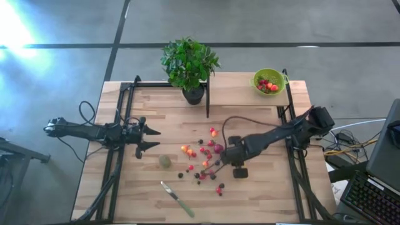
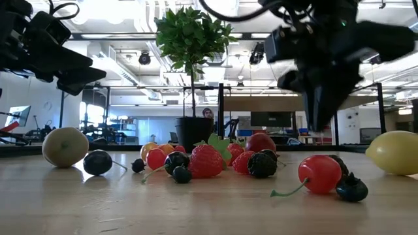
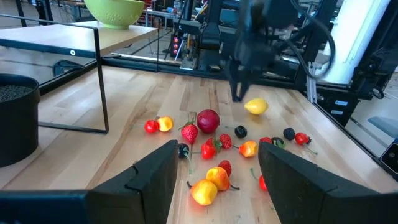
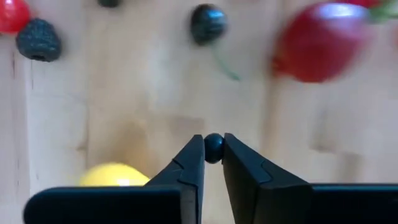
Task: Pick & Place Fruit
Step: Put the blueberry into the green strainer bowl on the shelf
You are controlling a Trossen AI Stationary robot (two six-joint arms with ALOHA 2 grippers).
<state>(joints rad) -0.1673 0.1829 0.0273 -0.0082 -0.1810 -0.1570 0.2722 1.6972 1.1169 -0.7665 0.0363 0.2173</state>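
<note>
Table (image 1: 262, 187), high view: wooden top with a raised shelf at the far right corner carrying the lime-green bowl (image 1: 269, 81), which already held a few red fruits. From the right gripper (image 1: 220, 164) the bowl lay at about 1 o'clock, well apart and on a higher level. Judged to be the relation that governs the coming move: lift first, then carry up and right.

Potted plant (image 1: 189, 65) stood at the far edge, roughly 11 o'clock from the right gripper, and looked clear of a straight line to the bowl.

Left gripper (image 1: 149, 139) hung at the table's left side, jaws standing apart with nothing between them, pointing toward 3 o'clock at the fruit scatter (image 1: 203, 164). The dull-green kiwi-like ball (image 1: 165, 161) sat near it at about 5 o'clock. Left arm was the farther one from the bowl.

Right gripper was over the right side of the scatter, pointing down at the table. Lemon (image 4: 114, 175) lay on the wood just beside and below it; a red cherry (image 2: 319, 173) was close too.

Green-handled knife (image 1: 178, 200) lay at 7 o'clock from the scatter, near the front edge.

Smallest item: dark berry (image 4: 213, 147), pinched at the very tips of the right gripper's fingers (image 4: 186, 165), jaws narrowed onto it. Round, so no long axis to align. Hold looked tip-only; judged it might slip on the way up.
</note>
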